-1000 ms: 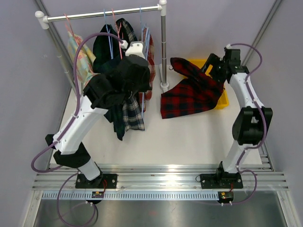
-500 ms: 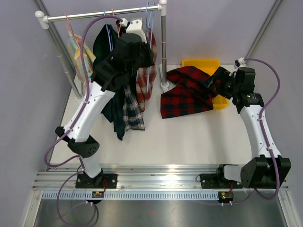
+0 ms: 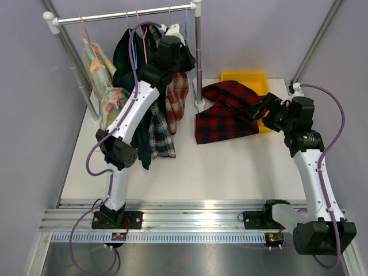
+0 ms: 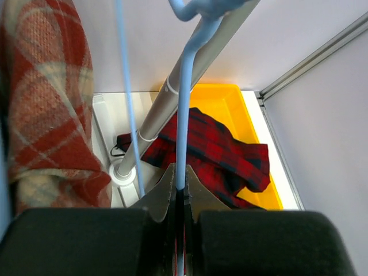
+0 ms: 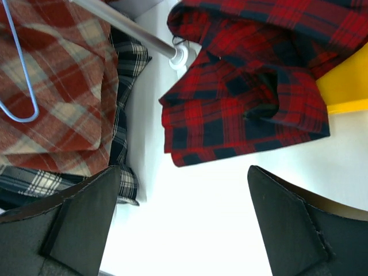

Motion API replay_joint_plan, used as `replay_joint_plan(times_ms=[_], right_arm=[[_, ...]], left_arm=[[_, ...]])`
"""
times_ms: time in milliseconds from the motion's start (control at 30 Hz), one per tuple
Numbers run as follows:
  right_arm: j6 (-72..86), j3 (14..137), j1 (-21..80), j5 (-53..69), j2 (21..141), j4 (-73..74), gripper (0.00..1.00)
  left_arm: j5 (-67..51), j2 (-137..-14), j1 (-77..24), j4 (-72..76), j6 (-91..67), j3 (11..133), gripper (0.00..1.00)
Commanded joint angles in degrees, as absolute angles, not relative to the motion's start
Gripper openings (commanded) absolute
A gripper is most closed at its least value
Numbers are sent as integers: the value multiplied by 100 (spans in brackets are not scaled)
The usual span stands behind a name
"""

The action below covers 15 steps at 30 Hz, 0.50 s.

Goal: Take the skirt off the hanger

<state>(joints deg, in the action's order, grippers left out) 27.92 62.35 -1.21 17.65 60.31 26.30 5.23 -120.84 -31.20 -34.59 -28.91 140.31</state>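
Note:
The red-and-black plaid skirt [image 3: 227, 112] lies crumpled on the table, its far edge draped over a yellow bin [image 3: 244, 76]; no hanger is in it. It also shows in the left wrist view [image 4: 215, 152] and the right wrist view [image 5: 247, 98]. My left gripper [image 3: 172, 33] is high up by the rail, shut [image 4: 180, 172] on the thin stem of a bare light-blue hanger [image 4: 184, 109] whose hook reaches the rail [image 4: 198, 54]. My right gripper [image 3: 264, 109] hovers just right of the skirt, open and holding nothing [image 5: 184, 172].
A clothes rack has a top rail [image 3: 115, 17] and a right post [image 3: 199, 63] whose foot stands beside the skirt. On it hang a red-beige plaid garment [image 3: 177, 95], a dark checked one [image 3: 154, 135], a floral one [image 3: 98, 69] and other blue hangers [image 5: 17, 86].
My left arm has moved toward the rail's right end, carrying the blue hanger. My right arm has drawn back rightward and nearer from above the bin, leaving the skirt on the table.

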Motion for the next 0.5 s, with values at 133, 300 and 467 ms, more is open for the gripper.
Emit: replay_joint_plan(times_ms=[133,300,467], right_arm=[[2936,5906,-35,2021,5783,2461,100],[2909,5827,-26,2004,5625,2522,99],[2935,5888,-35,2074,5555,2636,100]], left_arm=[[53,-12067,-2936,-2523,-3357,14440,0],[79,-11910,-3032,-2277,-3261,14371,0],[246,-11962,-2980,-2022,-3454,14537,0]])
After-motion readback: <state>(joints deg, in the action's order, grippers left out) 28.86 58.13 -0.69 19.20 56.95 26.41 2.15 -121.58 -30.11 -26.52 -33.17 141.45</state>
